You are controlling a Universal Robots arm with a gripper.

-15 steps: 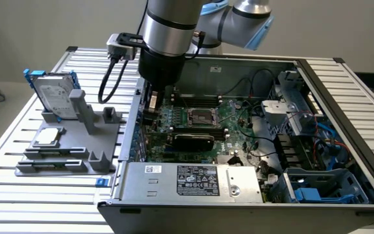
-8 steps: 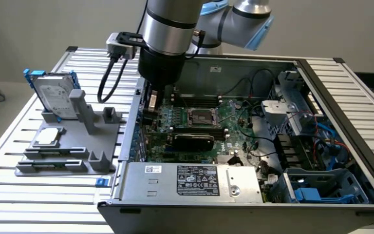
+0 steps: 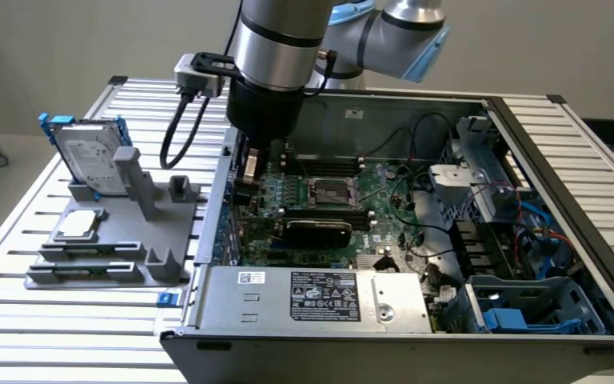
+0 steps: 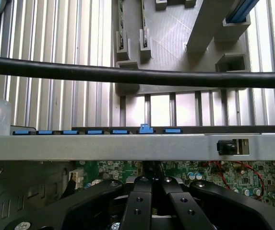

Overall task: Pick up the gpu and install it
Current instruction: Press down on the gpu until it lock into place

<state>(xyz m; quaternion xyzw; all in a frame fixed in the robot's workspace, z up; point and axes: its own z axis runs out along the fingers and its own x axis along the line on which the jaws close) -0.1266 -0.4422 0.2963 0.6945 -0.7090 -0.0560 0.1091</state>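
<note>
The arm reaches down into the open computer case (image 3: 563,200), which lies on its side on the slatted worktop (image 3: 61,320). Its wrist stands at the case wall nearest the grey parts stand (image 3: 115,240), over the rear expansion area of the motherboard (image 3: 334,200). That placement fits an install step, in my judgement, since the card slots lie along that edge.

The gpu (image 3: 316,232) lies inside the case: a black rounded shroud across the motherboard, just below the processor socket. It appears seated or nearly so; whether it is fully home in its slot cannot be told.

The hand (image 4: 151,189) has its fingers drawn together. In the wrist view the 2 black fingers (image 4: 137,206) meet low over the board. Nothing is seen between them, so I judge the hand empty, though what lies under their tips is hidden.

The exterior view gives the layout: the silver hard drive (image 3: 89,156) in its blue frame stands upright on the stand, and a small square silver chip (image 3: 80,226) lies flat there. Both are well apart from the hand.

The wrist view adds the case rim with its row of blue tabs (image 4: 94,132), a black cable (image 4: 137,75) crossing in front, and the stand beyond on the worktop.
</note>
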